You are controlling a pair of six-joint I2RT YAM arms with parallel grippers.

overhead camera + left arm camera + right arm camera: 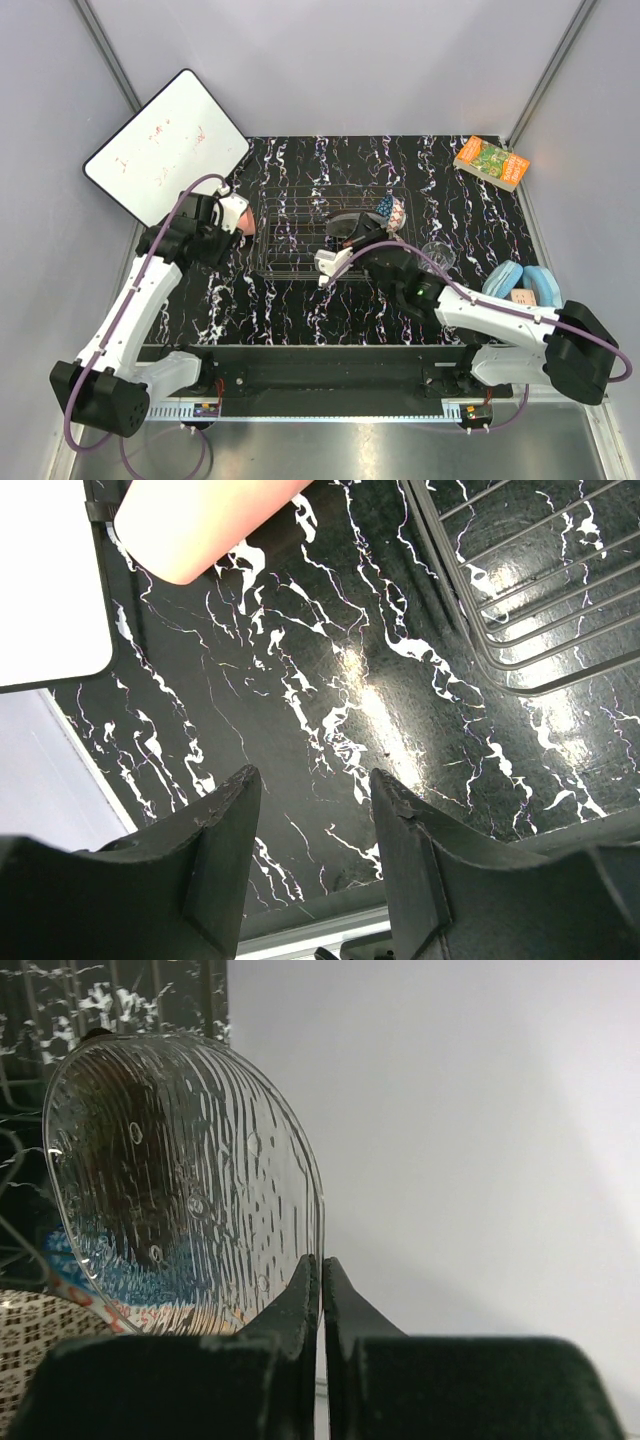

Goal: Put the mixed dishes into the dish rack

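Observation:
The dish rack (300, 235) is a silver wire basket in the middle of the table. My right gripper (352, 240) is over its right part, shut on the rim of the clear glass bowl (180, 1180), which it holds on edge. Its jaws (321, 1270) pinch the rim. The blue patterned bowl (385, 207) and the beige patterned bowl (398, 215) sit at the rack's right end. The pink cup (245, 222) lies just left of the rack. My left gripper (315, 790) is open and empty beside the cup (200, 520), not touching it. The small clear glass (438, 255) stands right of the rack. The red floral plate is not in view.
A white board (165, 145) leans at the back left, close to the left arm; its corner also shows in the left wrist view (45, 580). A green-orange book (491, 162) lies at the back right. Blue headphones (525, 283) lie at the right, beside the right arm.

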